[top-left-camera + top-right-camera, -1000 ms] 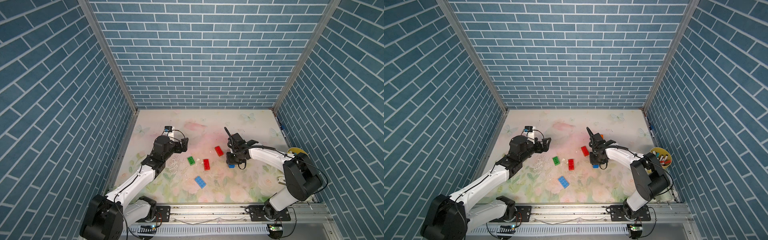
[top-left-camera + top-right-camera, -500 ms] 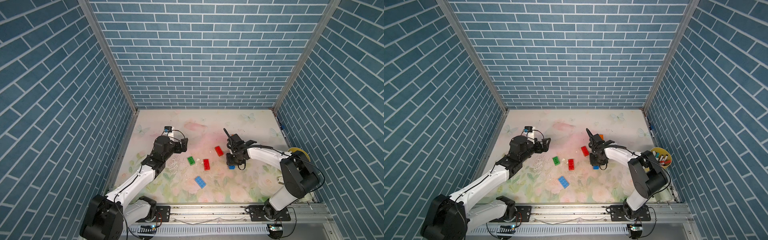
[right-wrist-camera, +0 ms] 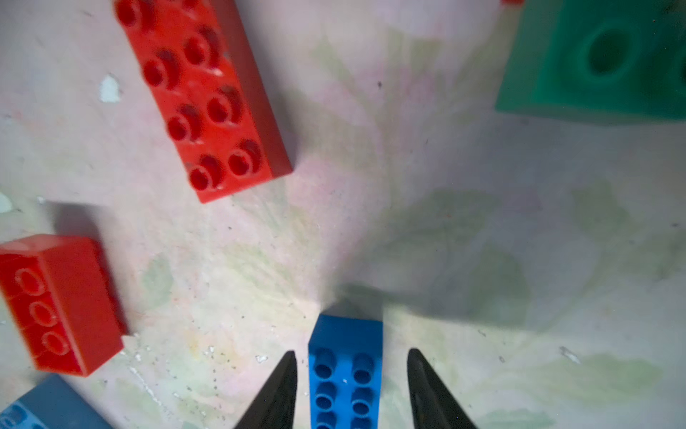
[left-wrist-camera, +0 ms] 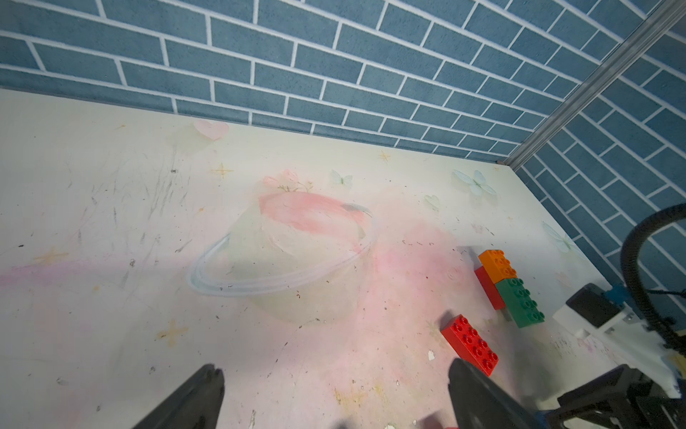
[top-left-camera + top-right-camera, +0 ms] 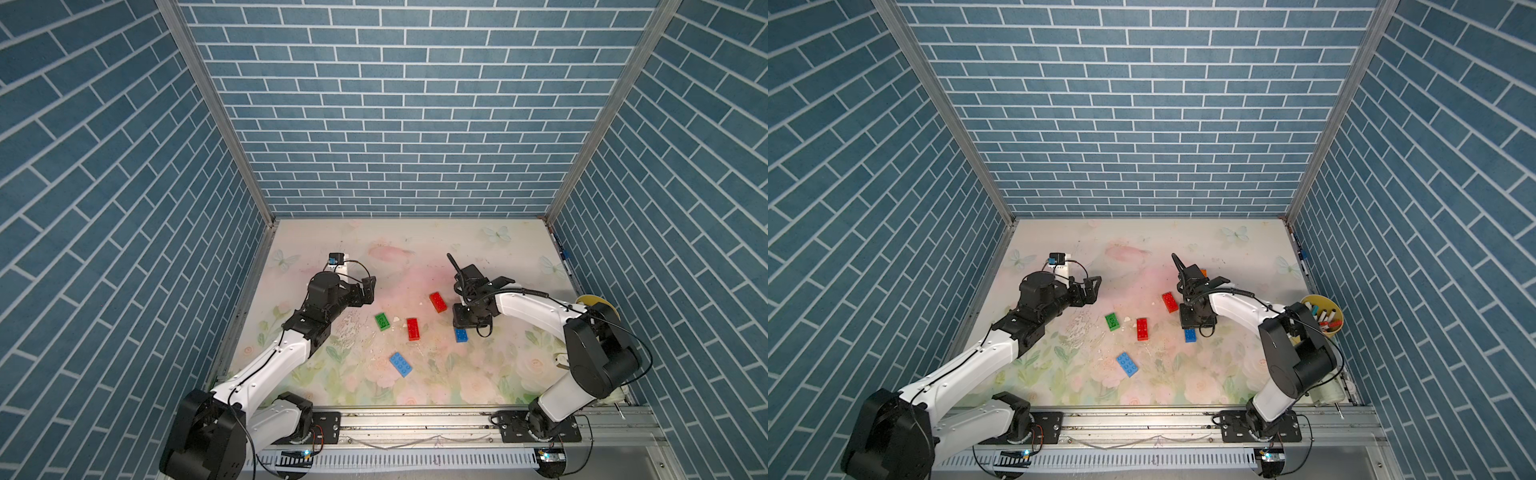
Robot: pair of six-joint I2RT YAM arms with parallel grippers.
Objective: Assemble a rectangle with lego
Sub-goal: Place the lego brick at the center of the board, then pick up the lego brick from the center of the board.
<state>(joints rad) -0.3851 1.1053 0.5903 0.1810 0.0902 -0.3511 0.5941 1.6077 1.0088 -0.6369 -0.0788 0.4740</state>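
Now the right gripper [image 3: 351,353] has let go. A moment ago its two black fingers were pinched shut at the blue brick [image 3: 345,371]. Now they stand apart, and a thin strip of table [image 5: 511,257] shows on each side of the brick. So this gripper is open and holds nothing.

The blue brick has shifted a little toward the near side. It lies flat, bumps up, just on the near side of the right gripper and between its finger tips.

Just past that gripper, on the far side, an orange brick [image 4: 497,263] and a dark green brick [image 4: 519,302] sit pressed together. That looks like the start of the rectangle. The blue brick does not touch them.

To the left, four more bricks lie loose and apart: the far red brick [image 5: 438,301], the near red brick [image 5: 412,328], the green brick [image 5: 382,321] and the light blue brick [image 5: 401,364].

The left gripper [image 5: 369,289] hangs over bare table on the left, wide open and empty.

I think the blue brick has only been put down, not joined on. It may need a new, better grab. Most of the building is not yet done.
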